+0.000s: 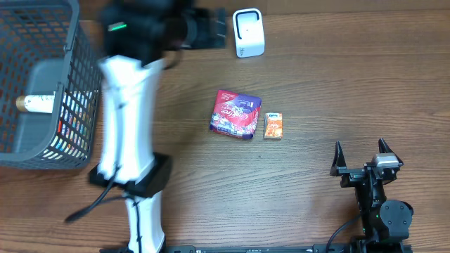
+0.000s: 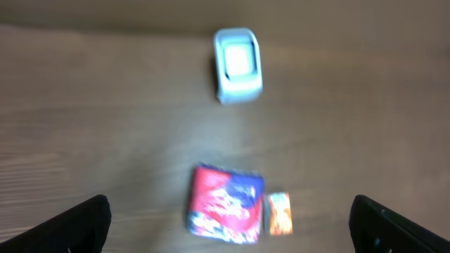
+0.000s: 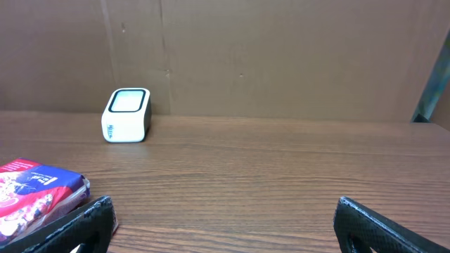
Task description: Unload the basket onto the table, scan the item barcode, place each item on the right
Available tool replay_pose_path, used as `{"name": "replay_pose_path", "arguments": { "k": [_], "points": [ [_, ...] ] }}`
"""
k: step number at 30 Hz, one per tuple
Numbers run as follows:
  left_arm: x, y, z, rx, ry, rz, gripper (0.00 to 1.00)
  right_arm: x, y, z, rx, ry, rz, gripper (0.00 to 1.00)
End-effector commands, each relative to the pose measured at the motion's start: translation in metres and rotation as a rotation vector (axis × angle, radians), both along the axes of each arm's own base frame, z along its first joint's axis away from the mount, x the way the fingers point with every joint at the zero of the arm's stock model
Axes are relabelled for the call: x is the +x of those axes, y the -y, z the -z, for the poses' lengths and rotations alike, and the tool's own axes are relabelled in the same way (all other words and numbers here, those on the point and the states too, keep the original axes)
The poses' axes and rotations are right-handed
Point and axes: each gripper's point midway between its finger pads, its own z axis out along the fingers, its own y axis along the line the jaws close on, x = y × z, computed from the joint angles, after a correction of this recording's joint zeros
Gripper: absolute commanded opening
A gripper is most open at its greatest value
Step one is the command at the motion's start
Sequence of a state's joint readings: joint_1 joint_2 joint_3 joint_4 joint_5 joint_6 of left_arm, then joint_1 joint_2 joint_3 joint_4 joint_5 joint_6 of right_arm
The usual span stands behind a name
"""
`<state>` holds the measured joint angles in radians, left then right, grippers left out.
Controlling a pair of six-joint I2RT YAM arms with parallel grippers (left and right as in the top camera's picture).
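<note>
Wooden table [image 1: 316, 84] holds the packet [image 1: 236, 114] apart from the scanner [image 1: 248, 33]; my left gripper [image 2: 228, 225] and right gripper [image 1: 359, 151] gape empty; scanning looks undone.

A red and purple snack packet [image 1: 235, 114] is lying mid-desk [image 1: 316, 77], with a small orange box [image 1: 273, 126] sitting just beside it. A white barcode scanner [image 1: 248, 33] is standing at the far edge. The blurred left arm [image 1: 126, 119] is reaching alongside a grey wire basket [image 1: 79, 105] holding a pale bottle [image 1: 39, 103]. The right gripper [image 1: 359, 145] is resting with fingers [image 1: 337, 149] spread.
</note>
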<state>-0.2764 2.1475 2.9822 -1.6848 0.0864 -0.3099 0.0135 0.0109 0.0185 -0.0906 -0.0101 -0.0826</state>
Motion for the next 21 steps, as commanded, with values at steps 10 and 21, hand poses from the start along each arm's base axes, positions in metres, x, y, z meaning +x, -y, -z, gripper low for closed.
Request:
{"name": "replay_pose_path", "arguments": {
  "k": [10, 21],
  "points": [
    [-0.073, -0.202, -0.107, 0.019, 0.285, -0.467, 1.00, 0.000, 0.003, 0.002, -0.004, 0.004, 0.013, 1.00],
    [-0.102, -0.311, -0.070, 0.134, 0.127, -0.820, 1.00, 0.000, 0.003, 0.002, -0.004, 0.004, 0.014, 1.00]
  ]
}}
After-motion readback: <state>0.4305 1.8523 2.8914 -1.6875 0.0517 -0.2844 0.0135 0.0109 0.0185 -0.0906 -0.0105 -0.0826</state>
